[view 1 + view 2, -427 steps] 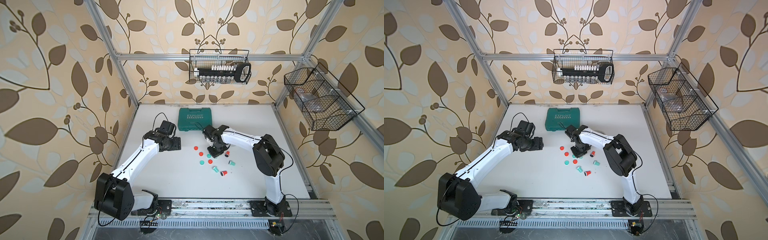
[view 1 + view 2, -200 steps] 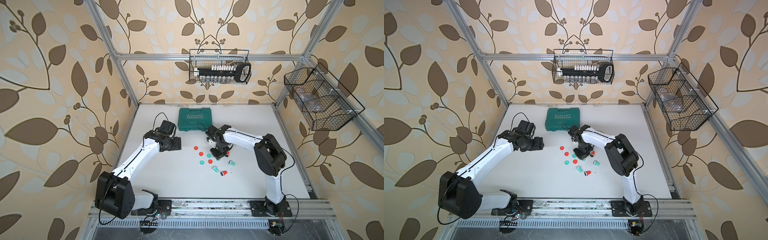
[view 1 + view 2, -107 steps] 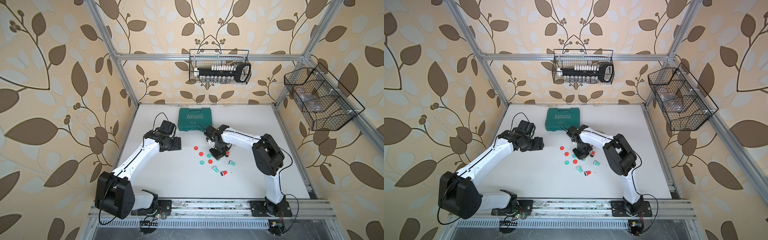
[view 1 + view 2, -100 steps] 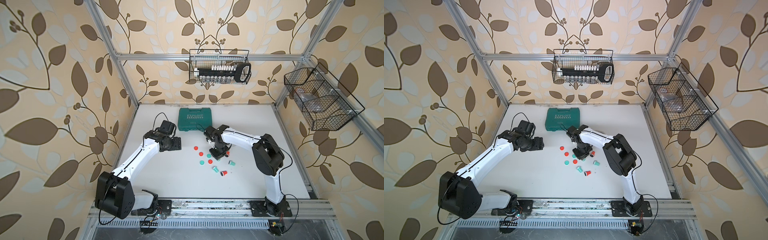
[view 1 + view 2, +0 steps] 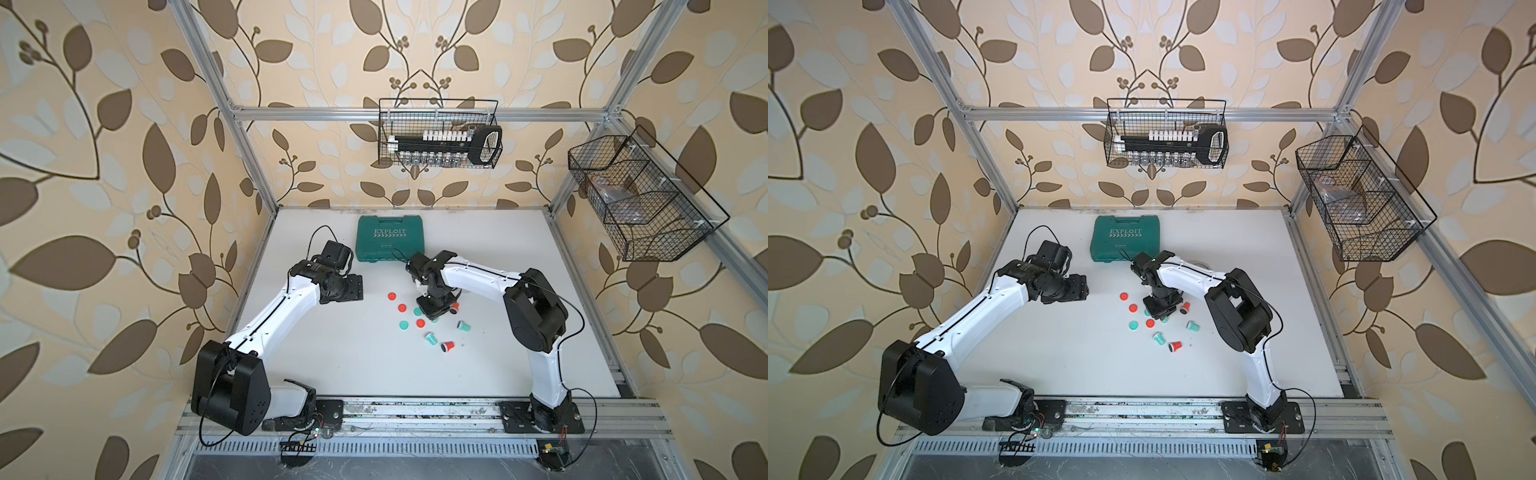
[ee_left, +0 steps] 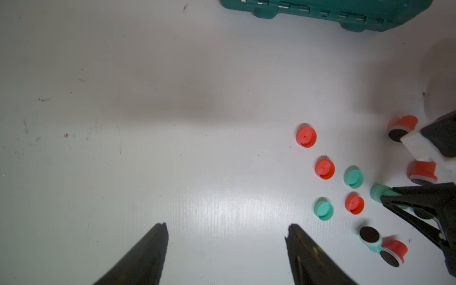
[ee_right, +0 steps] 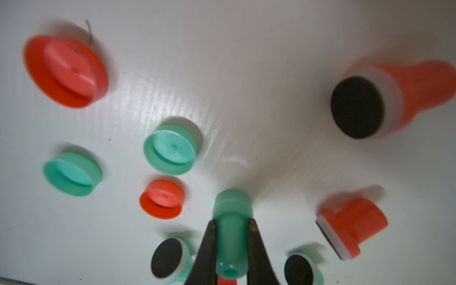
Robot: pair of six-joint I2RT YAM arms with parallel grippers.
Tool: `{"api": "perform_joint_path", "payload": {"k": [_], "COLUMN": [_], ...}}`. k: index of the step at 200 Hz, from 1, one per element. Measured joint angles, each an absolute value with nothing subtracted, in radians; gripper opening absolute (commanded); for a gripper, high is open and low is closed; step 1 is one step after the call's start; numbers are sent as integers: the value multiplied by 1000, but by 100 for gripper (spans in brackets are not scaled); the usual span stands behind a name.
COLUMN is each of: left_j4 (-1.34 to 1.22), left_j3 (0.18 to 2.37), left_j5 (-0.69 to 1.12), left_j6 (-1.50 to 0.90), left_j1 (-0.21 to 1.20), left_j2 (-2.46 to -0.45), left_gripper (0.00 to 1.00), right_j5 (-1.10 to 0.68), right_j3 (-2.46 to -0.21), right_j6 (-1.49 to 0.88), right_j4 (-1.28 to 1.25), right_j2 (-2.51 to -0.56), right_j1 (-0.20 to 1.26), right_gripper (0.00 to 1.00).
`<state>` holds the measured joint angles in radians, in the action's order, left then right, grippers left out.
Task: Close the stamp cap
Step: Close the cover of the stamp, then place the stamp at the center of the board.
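**Capping a stamp, seen from above and from both wrists.** At left, the left tool [image 6: 225, 228] hangs over bare worktop [image 5: 332, 353], jaws apart and empty, well clear of the work. Next come the loose caps, seemingly mouth up: three red caps [image 6: 306, 135] and two green caps [image 6: 353, 177], close-set but not touching. Just beside them the right tool [image 7: 232, 223] points down, clamped on the narrow stem of a green stamp [image 7: 232, 241], whose wide end faces the worktop. That end appears to carry a green cap [image 7: 232, 201] already. Whether the cap is fully home, or touches the worktop, cannot be told. Around the tool and to its right lie bare stamps [image 7: 357, 106], black pads exposed.

The step in hand is judged to be the press that seats the cap. It goes well if the stem is kept square to the worktop, so that the rim goes on evenly and does not cock to one side. The push should run straight down the stem, since a grip on smooth plastic may slip under a slanted load. The worktop looks slick, so a sideways shove would likely skid the cap into its neighbours. The tool should part only once the cap sits flush, then rise straight up to spare the stamps beside it.
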<state>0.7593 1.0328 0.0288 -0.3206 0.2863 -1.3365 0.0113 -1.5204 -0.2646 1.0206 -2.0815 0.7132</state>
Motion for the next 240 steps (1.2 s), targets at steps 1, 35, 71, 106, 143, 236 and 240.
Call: {"api": "perform_joint_path", "payload": {"k": [1, 35, 71, 106, 143, 236, 240], "left_j4": [759, 759, 756, 756, 753, 728, 728], "left_j3": [1033, 1033, 1033, 1033, 1032, 1032, 1032], "left_j5": [29, 31, 50, 49, 49, 102, 102], "left_j6": [-321, -321, -323, -323, -323, -320, -321], "left_j1": [286, 286, 286, 286, 286, 286, 286], "left_j2": [-1337, -1338, -1329, -1309, -1275, -1262, -1262], "left_gripper": [78, 78, 78, 78, 78, 76, 76], "right_j5": [11, 11, 27, 57, 58, -276, -284], "right_j3": [-1520, -1470, -1390, -1374, -1338, -1105, -1104], "right_j6": [-265, -275, -288, -287, -275, -219, -219], "right_j4": [1021, 971, 883, 870, 844, 589, 587], "right_j2": [-2082, -2040, -1964, -1938, -1787, -1435, -1431], "right_j1": [713, 711, 713, 716, 705, 515, 505], "right_gripper": [0, 0, 0, 0, 0, 0, 0]}}
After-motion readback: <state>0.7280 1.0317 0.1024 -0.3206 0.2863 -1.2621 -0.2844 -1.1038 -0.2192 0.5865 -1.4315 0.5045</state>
